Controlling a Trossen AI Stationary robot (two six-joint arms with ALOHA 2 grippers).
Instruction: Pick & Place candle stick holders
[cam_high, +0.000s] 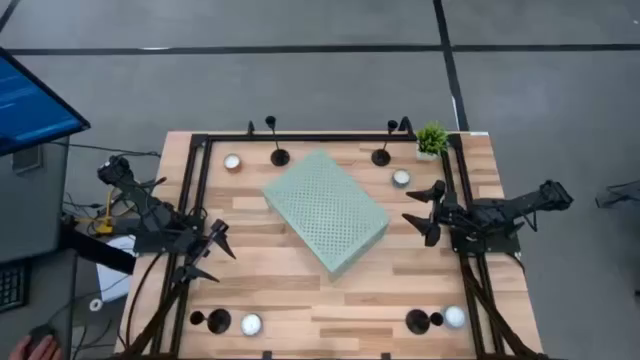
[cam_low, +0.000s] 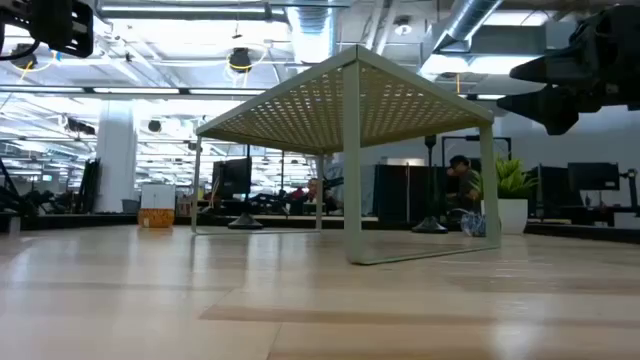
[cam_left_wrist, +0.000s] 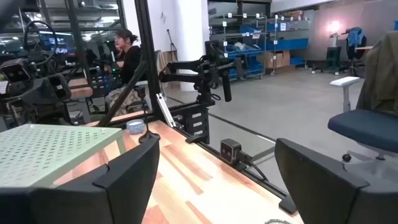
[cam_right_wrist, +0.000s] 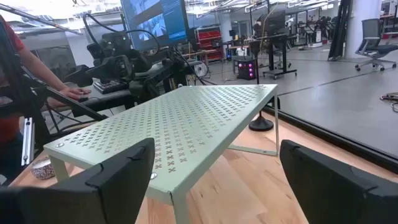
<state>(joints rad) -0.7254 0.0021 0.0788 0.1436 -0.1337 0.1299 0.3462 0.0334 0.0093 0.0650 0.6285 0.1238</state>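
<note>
The high view looks straight down from above, taking in the whole tabletop and both arms. The low view sits at tabletop height, facing level across the wood into the room beyond, close under the green perforated stand. The left wrist view looks forward past the left end effector across the tabletop toward the right arm. The right wrist view looks past the right end effector back toward the left side. All four views share the green perforated stand.
</note>
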